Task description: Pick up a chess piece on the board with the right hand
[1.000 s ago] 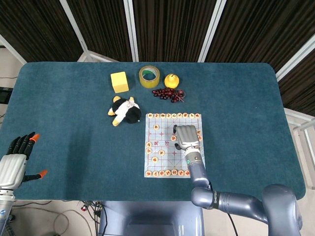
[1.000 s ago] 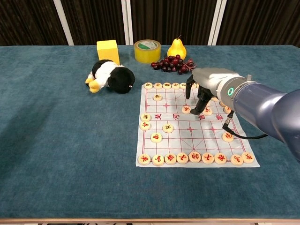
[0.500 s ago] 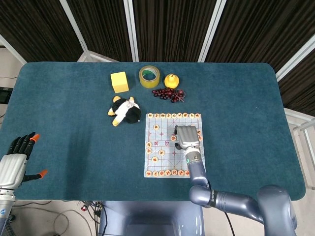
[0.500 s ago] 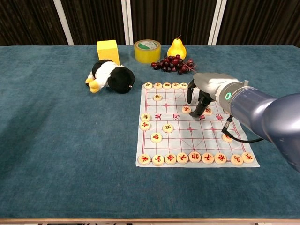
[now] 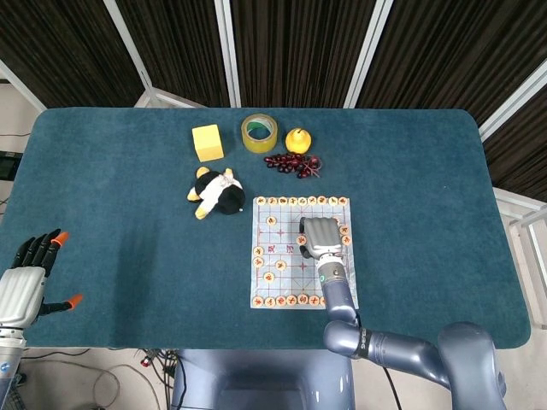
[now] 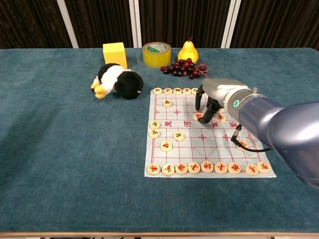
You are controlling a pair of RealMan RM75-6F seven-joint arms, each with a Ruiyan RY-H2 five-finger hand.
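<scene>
Your right hand (image 6: 213, 97) hangs over the chess board (image 6: 199, 144), toward its 1 o'clock corner, fingers (image 6: 205, 114) curled down around one chess piece (image 6: 198, 116); whether they actually grip it, you cannot tell. Your left hand (image 5: 26, 278) sits at the table's (image 5: 128, 213) 8 o'clock edge, fingers spread, holding nothing.

One chess board (image 6: 204, 144); one yellow block (image 6: 114, 53); one tape roll (image 6: 156, 54); one pear (image 6: 188, 51); one grape bunch (image 6: 183, 68); one plush toy (image 6: 116, 81). Chess pieces partly hidden, not counted.
</scene>
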